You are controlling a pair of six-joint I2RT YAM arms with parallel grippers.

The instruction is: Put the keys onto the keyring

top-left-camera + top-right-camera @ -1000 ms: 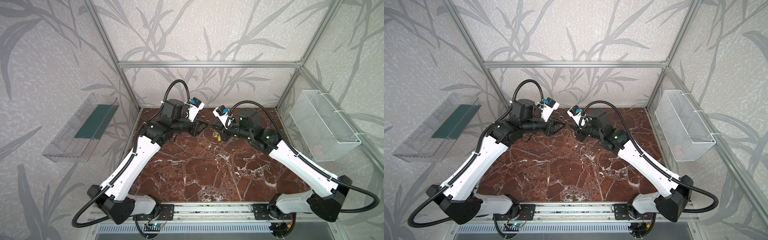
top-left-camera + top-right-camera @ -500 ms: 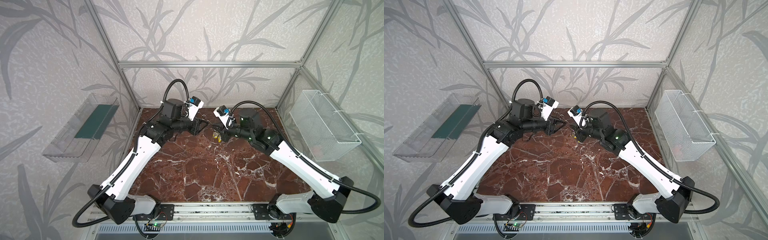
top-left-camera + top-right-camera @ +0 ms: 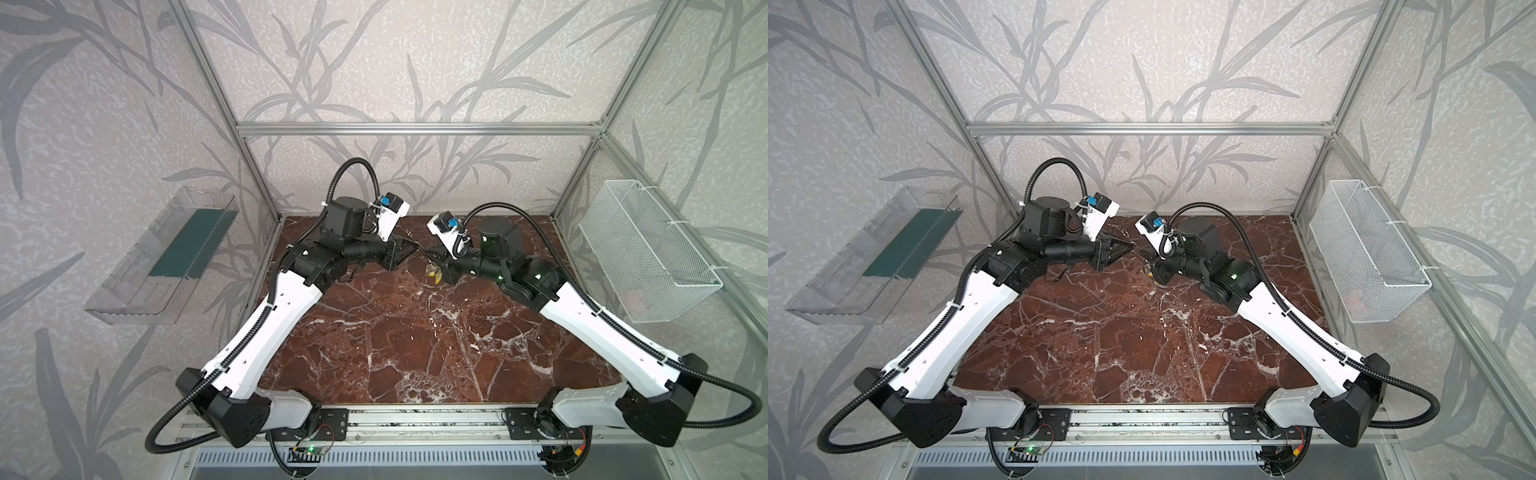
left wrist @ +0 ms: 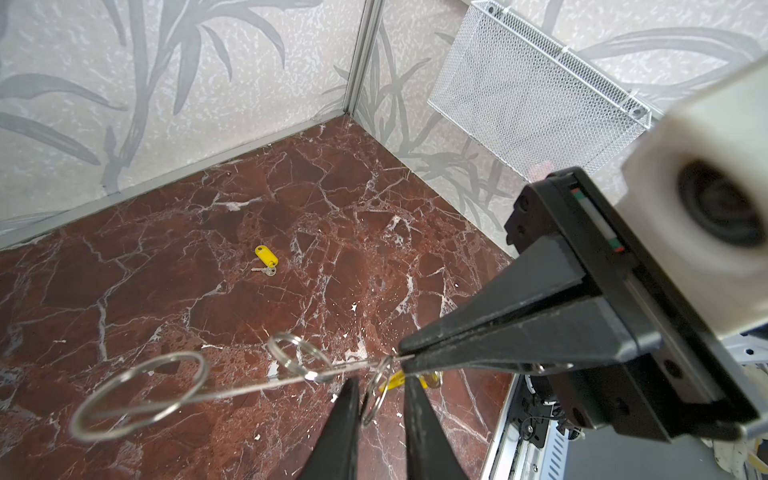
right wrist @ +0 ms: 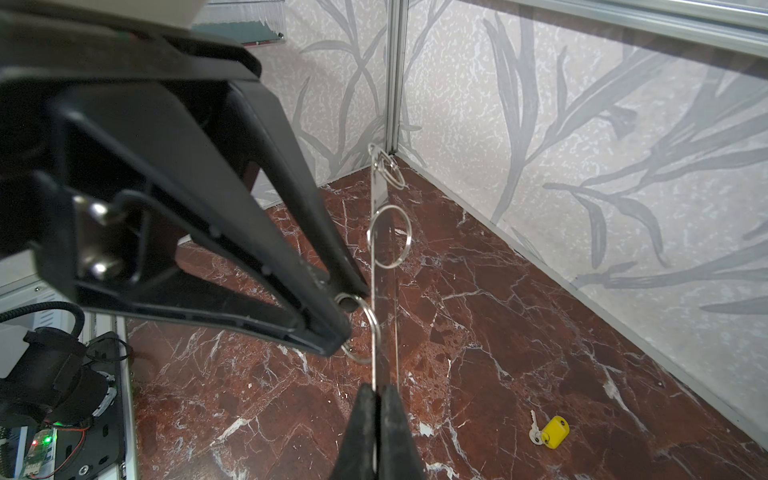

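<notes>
"Holding the keyring [image 5: 380, 189] aloft at the far middle, is the right gripper [image 5: 377, 388] clamped on its edge?"

"Yes. The left gripper [image 4: 380, 382] brackets a small ring [image 5: 374, 324]; whether it pinches is unclear. It looks like the threading step. Next probably comes a firm pinch, then fetching the yellow key [image 5: 555, 432] lying on the table [image 4: 166, 291] below the grippers."

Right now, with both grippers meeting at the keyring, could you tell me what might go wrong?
1. The right gripper pinches the keyring only by its thin edge, so a tug could twist it loose.
2. The left gripper straddles a small split ring with a gap showing, so the ring might slip out as it closes.
</notes>
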